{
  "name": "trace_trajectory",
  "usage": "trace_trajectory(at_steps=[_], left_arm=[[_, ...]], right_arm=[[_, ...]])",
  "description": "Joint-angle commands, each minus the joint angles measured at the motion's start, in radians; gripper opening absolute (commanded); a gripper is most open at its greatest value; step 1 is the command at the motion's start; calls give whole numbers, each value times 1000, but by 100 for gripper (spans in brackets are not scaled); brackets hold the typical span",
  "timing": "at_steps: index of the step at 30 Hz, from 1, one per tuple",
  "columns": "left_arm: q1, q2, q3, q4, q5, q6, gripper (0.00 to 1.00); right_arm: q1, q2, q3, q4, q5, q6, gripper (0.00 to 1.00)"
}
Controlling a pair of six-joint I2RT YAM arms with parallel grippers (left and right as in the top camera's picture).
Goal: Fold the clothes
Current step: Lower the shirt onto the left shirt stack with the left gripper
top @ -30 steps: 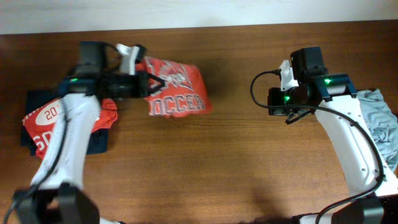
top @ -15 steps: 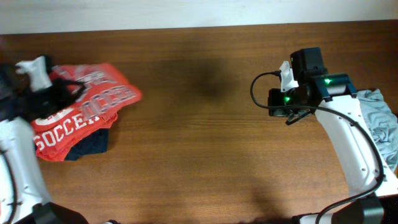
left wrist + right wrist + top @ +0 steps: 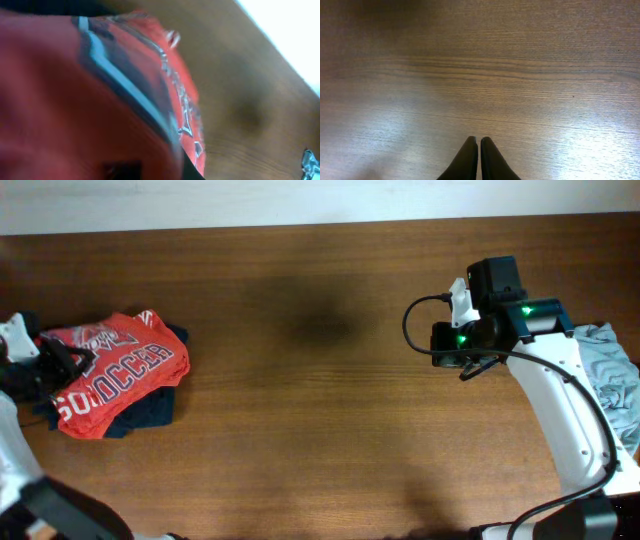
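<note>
A: Task item, where?
B: Red SOCCER shirt (image 3: 118, 372), far left of the table (image 3: 320, 440). It's a compact folded packet, print side up, lying on another red shirt, with a navy one beneath that pokes out under its lower right edge. I read that as the done pile, which is why it's stacked there and not mid-table.

A: Left claw?
B: Left claw (image 3: 60, 366) is at the packet's left edge, touching the cloth. The wrist view is blurred red fabric right against the lens, so it's close. Pinching or let go, cannot tell. The fingers don't show clearly.

A: Step?
B: My guess is it's setting the folded shirt on the stack. The packet sits a bit skewed to the navy one and may want squaring.

A: Right side?
B: Right claw (image 3: 479, 141) has its fingers pressed together, holding nothing. It hovers over bare wood, well apart from the pile. I'd say it's parked there to give the left arm room.

A: Anything else on the table?
B: Grey-blue shirt (image 3: 612, 375), crumpled at the right edge and partly hidden by the right arm. It's not folded. It's likely next, since the right arm is near it.

A: Risk?
B: If the left claw pulls away with cloth caught, the top fold could drag open and slide off the stack.
</note>
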Motion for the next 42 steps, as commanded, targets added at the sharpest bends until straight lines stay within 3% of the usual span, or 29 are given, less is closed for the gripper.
trace_trajectory(at_steps=[1, 8, 10, 14, 15, 17, 23, 26, 30, 33, 36, 40, 42], left_arm=[[5, 71, -13, 7, -78, 31, 0], [57, 87, -13, 15, -180, 30, 1], [79, 87, -13, 24, -201, 23, 6], [138, 86, 31, 18, -180, -26, 53], [147, 86, 49, 4, -160, -26, 73], [163, 84, 100, -42, -135, -26, 77], [166, 83, 323, -245, -134, 31, 72], [120, 66, 384, -334, -148, 127, 61], [31, 64, 360, -333, -282, 129, 46], [-54, 64, 280, -240, -365, 124, 22], [-130, 66, 146, -44, -492, 49, 2], [-185, 99, -42, 230, -608, -31, 1], [-187, 134, -90, 290, -609, -32, 0]], right_arm=[[0, 3, 7, -5, 13, 5, 9], [0, 3, 7, -6, 13, 5, 9], [0, 3, 7, -6, 13, 5, 9], [0, 3, 7, -6, 13, 5, 10], [0, 3, 7, -6, 13, 5, 10], [0, 3, 7, -6, 13, 5, 9], [0, 3, 7, -3, 13, 5, 10], [0, 3, 7, -2, 14, 5, 10], [0, 3, 7, -2, 21, 5, 10], [0, 3, 7, -2, 21, 5, 10], [0, 3, 7, -3, 20, 5, 11], [0, 3, 7, -3, 20, 6, 10], [0, 3, 7, -9, 20, 6, 10]])
